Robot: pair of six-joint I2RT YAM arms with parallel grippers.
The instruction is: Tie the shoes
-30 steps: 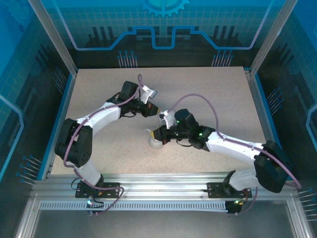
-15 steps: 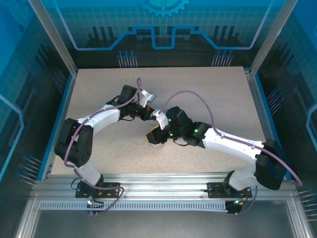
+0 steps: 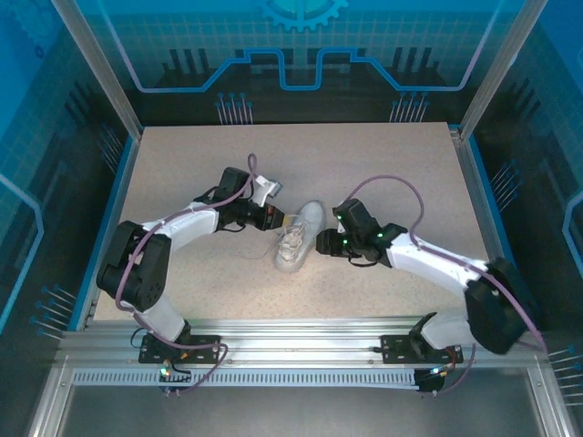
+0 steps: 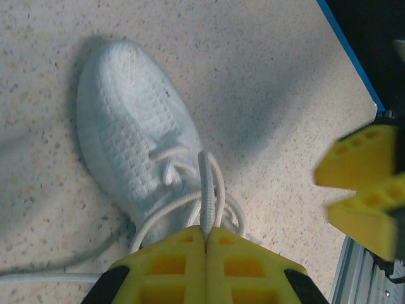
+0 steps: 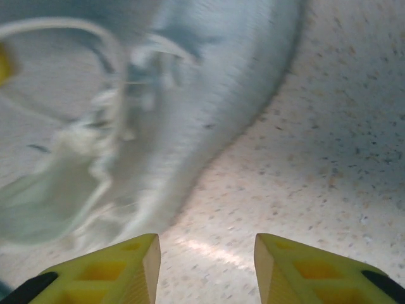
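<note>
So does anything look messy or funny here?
Yes. The sneaker stands upright, but its laces are undone: one trails loose across the table, another is pinched in the left gripper, whose jaws are shut.

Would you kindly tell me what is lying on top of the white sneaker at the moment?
Loose white laces cross the upper of the sneaker; one strand runs into the shut left gripper. The shoe's opening is hidden beneath the laces and the gripper.

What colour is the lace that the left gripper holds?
White, like the shoe. The lace shows best in the left wrist view, pinched in the left gripper.
</note>
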